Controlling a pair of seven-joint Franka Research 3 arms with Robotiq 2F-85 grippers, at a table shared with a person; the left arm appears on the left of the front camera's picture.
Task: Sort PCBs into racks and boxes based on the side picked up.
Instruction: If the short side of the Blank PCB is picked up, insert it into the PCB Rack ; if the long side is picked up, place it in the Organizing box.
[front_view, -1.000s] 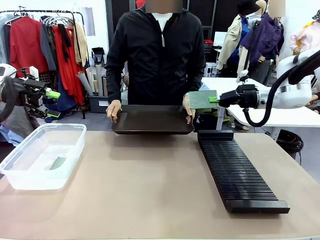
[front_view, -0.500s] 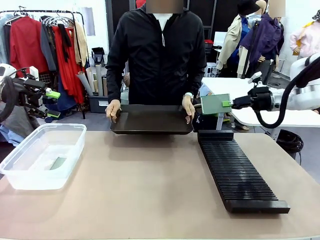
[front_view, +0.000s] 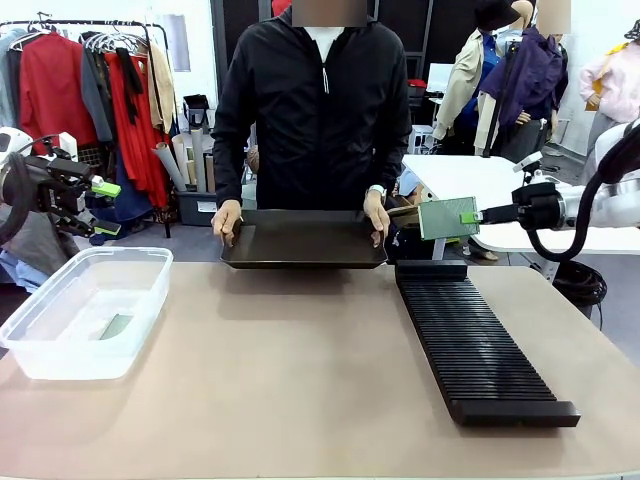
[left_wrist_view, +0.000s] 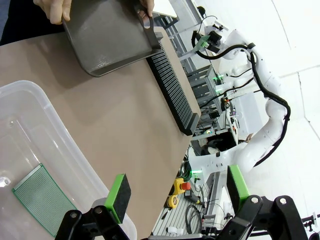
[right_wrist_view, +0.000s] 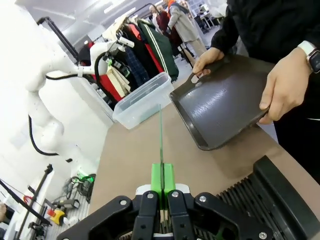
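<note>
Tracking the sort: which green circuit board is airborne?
The board pinched in the right gripper; the other board lies flat inside the clear plastic tub.

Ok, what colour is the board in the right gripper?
The PCB shows a pale green, finely speckled face, best seen in the front view.

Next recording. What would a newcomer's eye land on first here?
The right gripper, fingers shut on a thin green rectangular circuit board, holds it upright in the air near the far end of the long black slotted rack. Across the table a person holds a shallow dark tray by both ends. At left, a second green board lies flat in the clear plastic tub, by the open left gripper.
</note>
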